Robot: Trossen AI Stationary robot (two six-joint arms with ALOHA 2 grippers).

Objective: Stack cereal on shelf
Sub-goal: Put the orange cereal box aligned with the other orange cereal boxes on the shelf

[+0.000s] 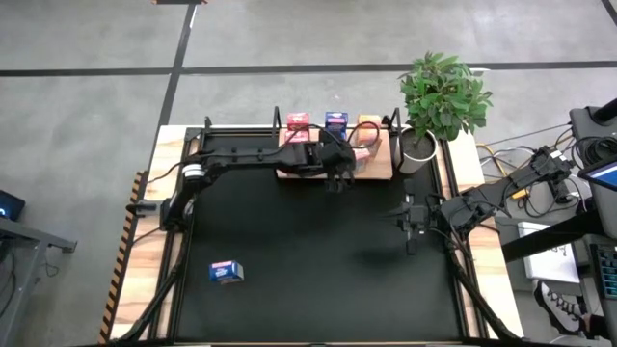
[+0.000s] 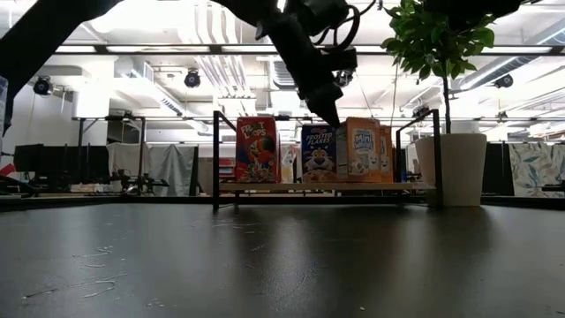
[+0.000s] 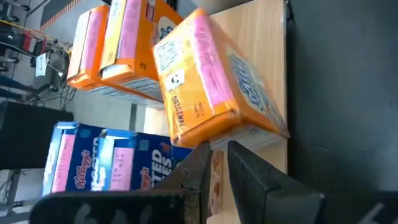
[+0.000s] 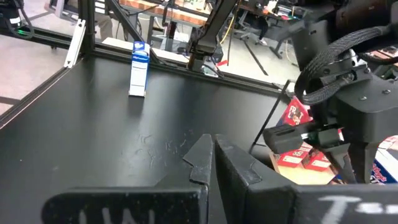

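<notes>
Two arms reach over the table [image 1: 318, 280]: the left gripper [image 1: 339, 176] hangs at the shelf [image 1: 378, 170], fingers nearly together with nothing between them, an orange box [image 3: 217, 87] tilted just ahead, more boxes [image 2: 305, 150] standing behind. One blue box [image 1: 227, 273] stands well apart. The right gripper [image 1: 413, 231] waits closed, empty.

A red cereal box [image 2: 257, 149] with a multicoloured printed front is seen at centre frame, a blue one [image 2: 319, 153] beside it, then orange ones [image 2: 362, 148]. Pink side panels are shown on an orange box [image 3: 211, 87]. A lone blue box [image 1: 227, 273] is set against the black table [image 1: 318, 251] at lower left.
</notes>
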